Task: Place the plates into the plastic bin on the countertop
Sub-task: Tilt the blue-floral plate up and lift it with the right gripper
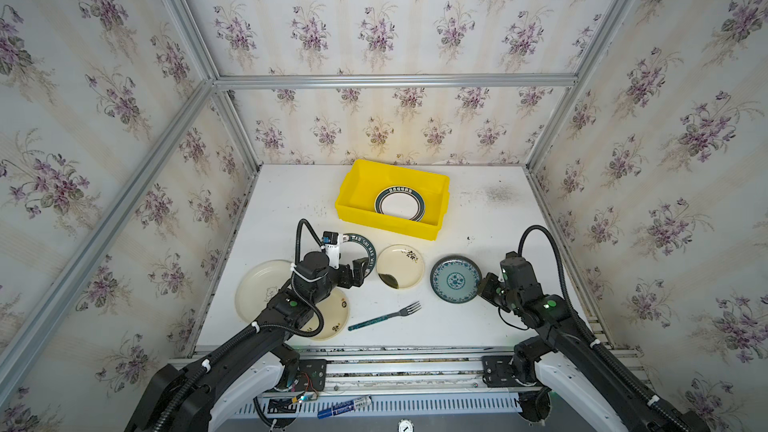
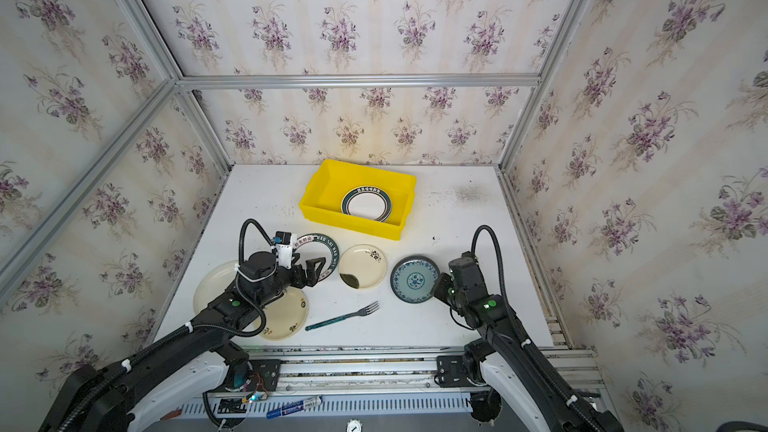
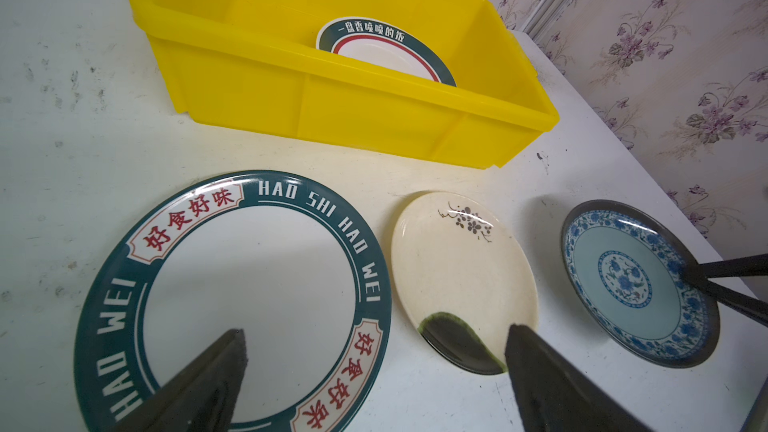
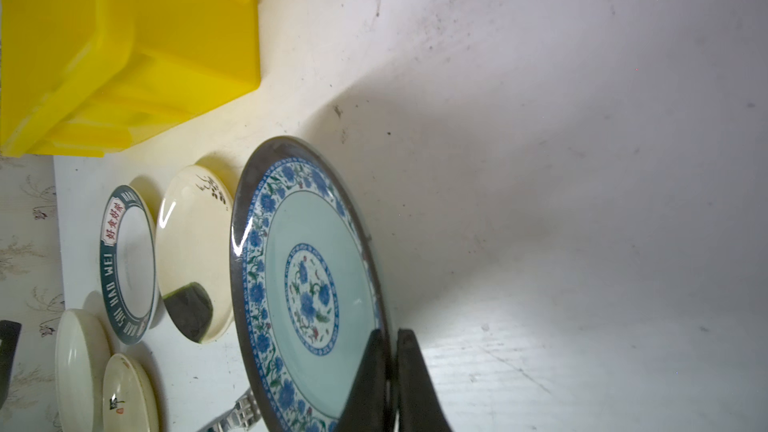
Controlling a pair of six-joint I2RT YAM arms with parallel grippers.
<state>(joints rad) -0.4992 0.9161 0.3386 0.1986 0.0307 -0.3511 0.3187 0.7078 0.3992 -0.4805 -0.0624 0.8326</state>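
Note:
The yellow plastic bin (image 1: 386,227) stands at the back of the white countertop (image 1: 505,251) and holds one white plate with a dark teal rim (image 1: 400,204). My right gripper (image 4: 390,332) is shut on the near right rim of the teal patterned plate (image 1: 455,279), one finger on top and one beneath. In the left wrist view my left gripper (image 3: 376,330) hangs open and empty, one finger over the teal-rimmed plate (image 3: 249,284) and the other by the cream plate with a dark green patch (image 3: 461,268). Both of these plates lie flat in front of the bin (image 3: 332,105).
Two cream plates (image 1: 259,288) (image 1: 332,320) lie at the front left, partly under my left arm. A glittery teal-handled fork (image 1: 384,316) lies in front of the middle plates. Aluminium rails and floral walls close in the countertop on three sides.

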